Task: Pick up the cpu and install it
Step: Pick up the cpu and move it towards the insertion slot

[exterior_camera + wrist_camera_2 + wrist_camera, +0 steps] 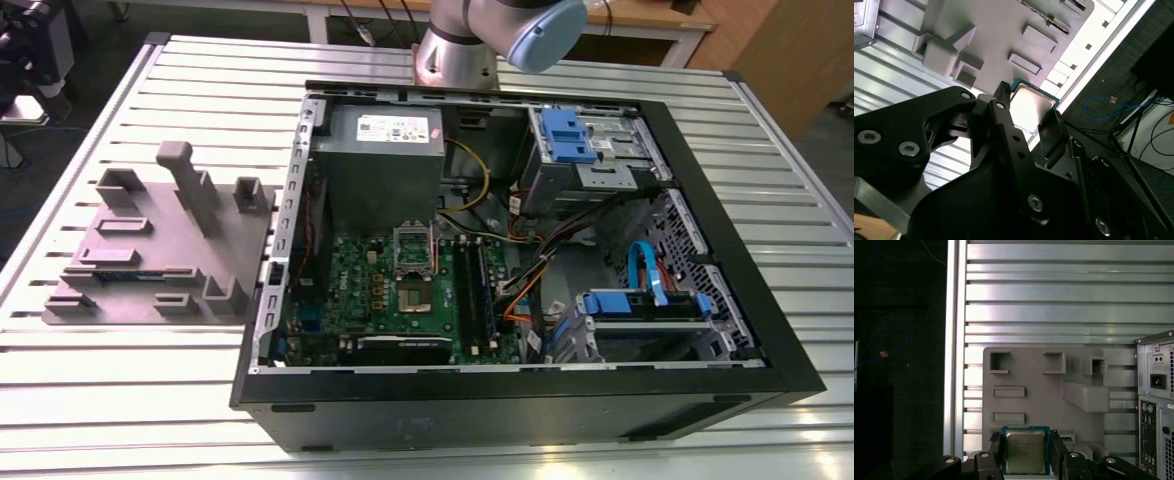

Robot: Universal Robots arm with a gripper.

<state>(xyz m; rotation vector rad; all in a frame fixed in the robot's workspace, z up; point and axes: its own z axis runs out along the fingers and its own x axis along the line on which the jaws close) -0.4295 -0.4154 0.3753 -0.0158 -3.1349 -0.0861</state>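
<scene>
The cpu (1025, 450) is a small square chip with a silver-grey metal top and a green rim. It sits between the black fingers (995, 450) of my gripper (1025, 441), which is shut on it. In the second wrist view the cpu (1032, 102) shines between the same fingers (1004, 112) of the gripper (1029, 106). It hangs well above the grey holder plate (1044, 400) on the slatted table. In the exterior view the open computer case (507, 260) shows the green motherboard (350, 290) with its open socket (411, 263).
The grey holder plate (160, 250) with raised blocks lies at the exterior view's left of the case. Inside the case are a grey power supply (380, 165), blue drive bays (587, 145) and loose cables (534, 270). The arm's base (461, 45) stands behind the case. The table edge (951, 350) runs past the plate.
</scene>
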